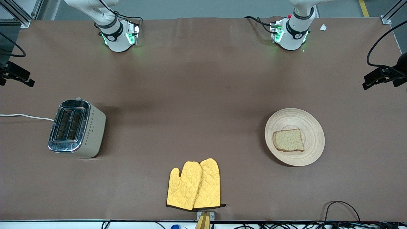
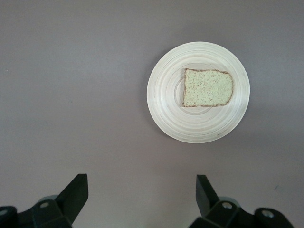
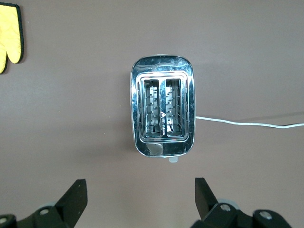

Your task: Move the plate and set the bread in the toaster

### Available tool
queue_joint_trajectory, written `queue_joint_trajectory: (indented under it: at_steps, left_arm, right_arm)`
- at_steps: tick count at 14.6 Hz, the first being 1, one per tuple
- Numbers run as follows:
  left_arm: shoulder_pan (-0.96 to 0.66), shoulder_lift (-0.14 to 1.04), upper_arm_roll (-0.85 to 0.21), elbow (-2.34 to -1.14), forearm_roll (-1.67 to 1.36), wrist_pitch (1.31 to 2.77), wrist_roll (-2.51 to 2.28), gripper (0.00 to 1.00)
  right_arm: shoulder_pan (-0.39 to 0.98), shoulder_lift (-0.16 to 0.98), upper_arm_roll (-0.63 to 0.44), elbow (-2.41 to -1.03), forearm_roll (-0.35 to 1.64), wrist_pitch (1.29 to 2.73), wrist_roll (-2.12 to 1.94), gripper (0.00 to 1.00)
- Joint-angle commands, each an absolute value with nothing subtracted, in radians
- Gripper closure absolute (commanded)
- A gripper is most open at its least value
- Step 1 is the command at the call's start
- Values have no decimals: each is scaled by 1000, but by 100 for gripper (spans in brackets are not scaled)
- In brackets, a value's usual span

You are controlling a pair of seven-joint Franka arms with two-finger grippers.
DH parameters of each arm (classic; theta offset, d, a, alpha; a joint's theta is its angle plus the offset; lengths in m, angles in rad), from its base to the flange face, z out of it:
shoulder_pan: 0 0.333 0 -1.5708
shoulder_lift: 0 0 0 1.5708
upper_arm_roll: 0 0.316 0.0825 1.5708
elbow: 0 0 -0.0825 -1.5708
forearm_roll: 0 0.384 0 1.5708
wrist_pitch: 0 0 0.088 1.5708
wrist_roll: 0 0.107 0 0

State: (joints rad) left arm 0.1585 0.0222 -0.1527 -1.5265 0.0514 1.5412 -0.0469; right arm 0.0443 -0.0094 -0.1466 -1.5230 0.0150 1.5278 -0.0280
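The pale wooden plate lies toward the left arm's end of the table with the slice of brown bread on it. Both show in the left wrist view, plate and bread. The toaster stands toward the right arm's end, its two slots empty, white cord trailing off the table's end. It also shows in the right wrist view. My left gripper is open and empty, high above the bare cloth beside the plate. My right gripper is open and empty, high above the cloth beside the toaster. Both hands show in the front view.
Two yellow oven mitts lie near the table's front edge, midway between toaster and plate; one mitt's edge shows in the right wrist view. Brown cloth covers the table. Cables sit at both ends.
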Motion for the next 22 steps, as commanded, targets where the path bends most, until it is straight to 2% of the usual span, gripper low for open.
queue_joint_trajectory:
  at_steps: [1, 4, 6, 8, 13, 17, 22]
  left_arm:
    - [158, 25, -158, -1509, 52, 1531, -46, 0]
    - [163, 32, -160, -1509, 51, 1529, -44, 0]
    - [169, 78, -152, -1509, 38, 1531, -31, 0]
    - [205, 153, -152, -1509, -4, 1561, 15, 0]
    - [273, 329, -152, -1509, -184, 1753, 32, 0]
    - [362, 507, -153, -1509, -463, 1781, 154, 0]
    - [423, 696, -153, -1462, -633, 1809, 394, 0]
  right_arm:
    - [57, -14, -149, -1522, 3, 1531, -20, 0]
    - [57, -15, -149, -1532, 0, 1546, -20, 0]
    - [58, -15, -149, -1534, 0, 1548, -20, 0]
    - [60, -17, -149, -1549, -2, 1569, -20, 0]
    - [60, -21, -147, -1574, -3, 1585, -20, 0]
    - [84, -20, -146, -1571, -49, 1585, -9, 0]
    - [84, -20, -146, -1571, -49, 1580, -9, 0]
